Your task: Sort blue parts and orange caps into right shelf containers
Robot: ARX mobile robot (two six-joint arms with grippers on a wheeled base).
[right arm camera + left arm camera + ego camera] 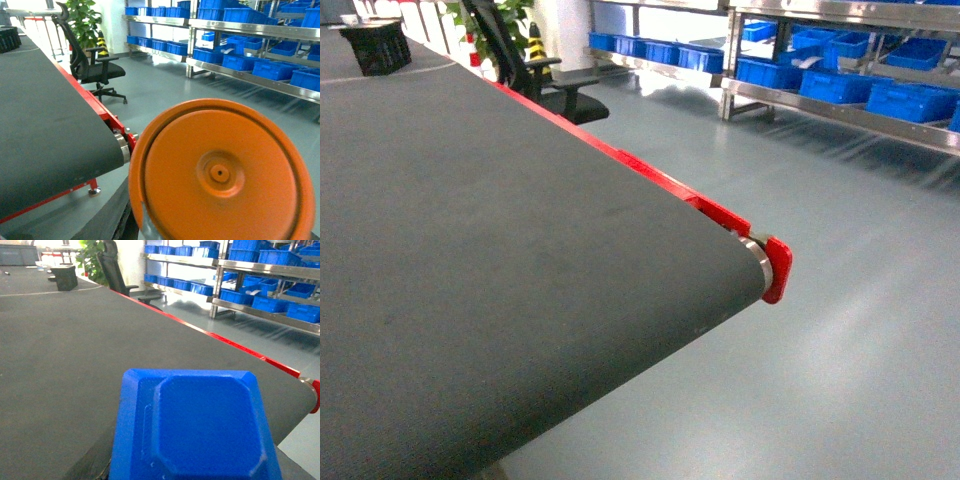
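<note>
Orange cap (220, 172), round; blue part (197, 427), blocky

Belt (500, 280): dark grey, matt, fine rubbery texture, faint scuffs.
Side rail (650, 172): red, painted, smooth, slight sheen.
End roller (757, 252): bare metal, shiny.
Blue part (200, 432): bright blue plastic, smooth, moulded, soft gloss.
Orange cap (220, 175): orange plastic, smooth, satin, moulded rings around a centre dimple.
Shelf frame (840, 108): steel, brushed, reflective.
Shelf containers (910, 100): blue plastic, smooth.
Floor (860, 330): grey-green, glossy coating, reflects light.
Office chair (97, 70): black, matt, cloth-like seat.
</note>
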